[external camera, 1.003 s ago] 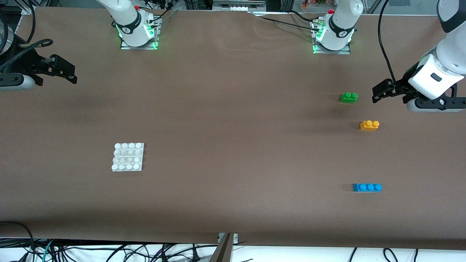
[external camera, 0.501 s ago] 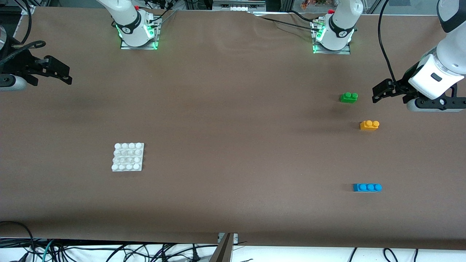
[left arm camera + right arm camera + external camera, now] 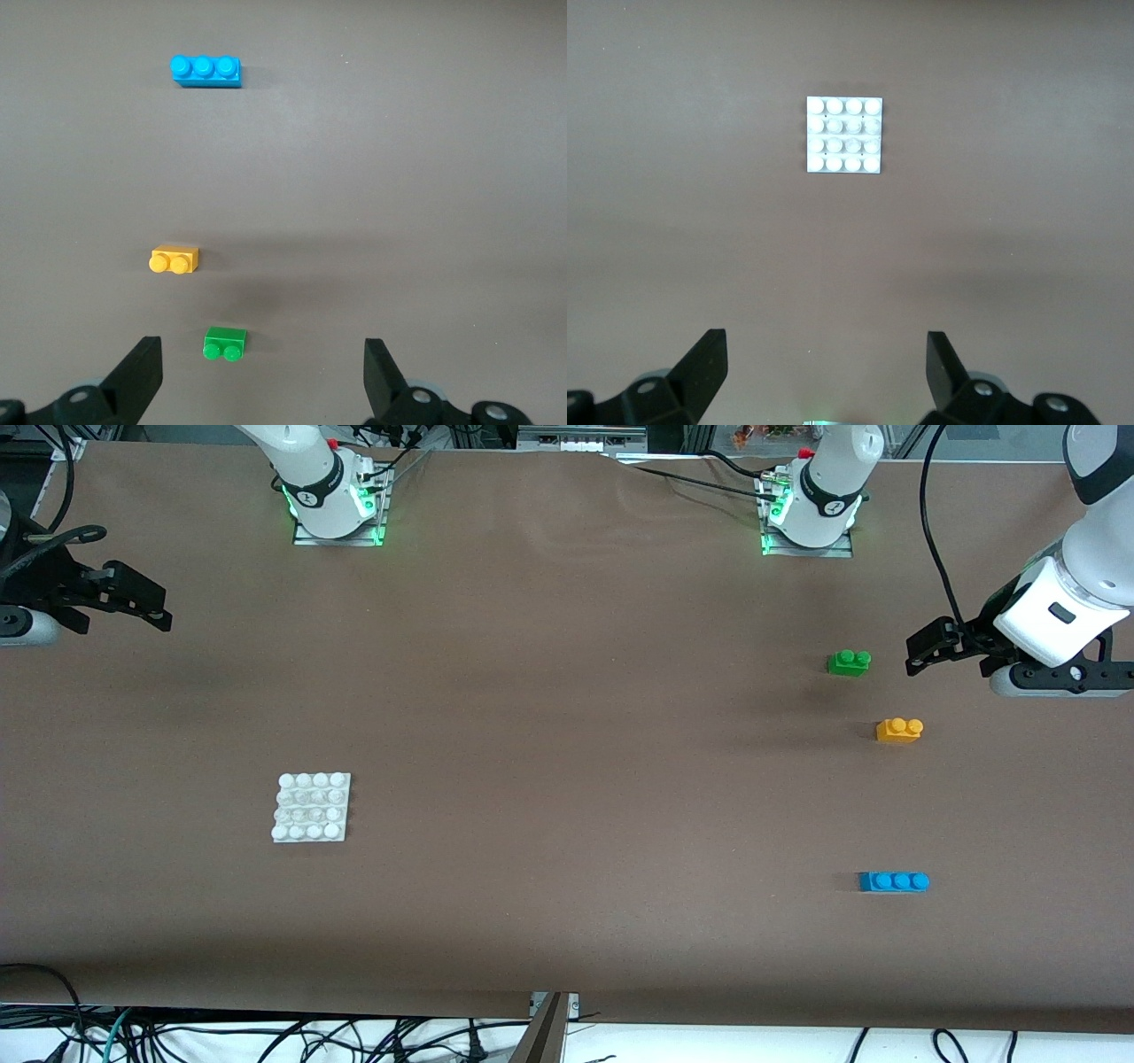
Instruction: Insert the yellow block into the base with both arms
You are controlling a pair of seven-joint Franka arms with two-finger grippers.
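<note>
So far barely any change; right gripper (image 3: pixel 133 598) drifting a touch toward its own end of the table, fingers apart, holding nothing; base (image 3: pixel 311 807) sitting untouched, well apart from it; yellow block (image 3: pixel 899 730) lying between green brick (image 3: pixel 849 662) and blue brick (image 3: pixel 894 881); left gripper (image 3: pixel 930 646) parked up near the green one, fingers spread, empty; looks like pickup not started yet.

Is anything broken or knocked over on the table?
No, nothing stands out. The yellow block, green brick and blue brick sit studs up, and the base lies flat.
</note>
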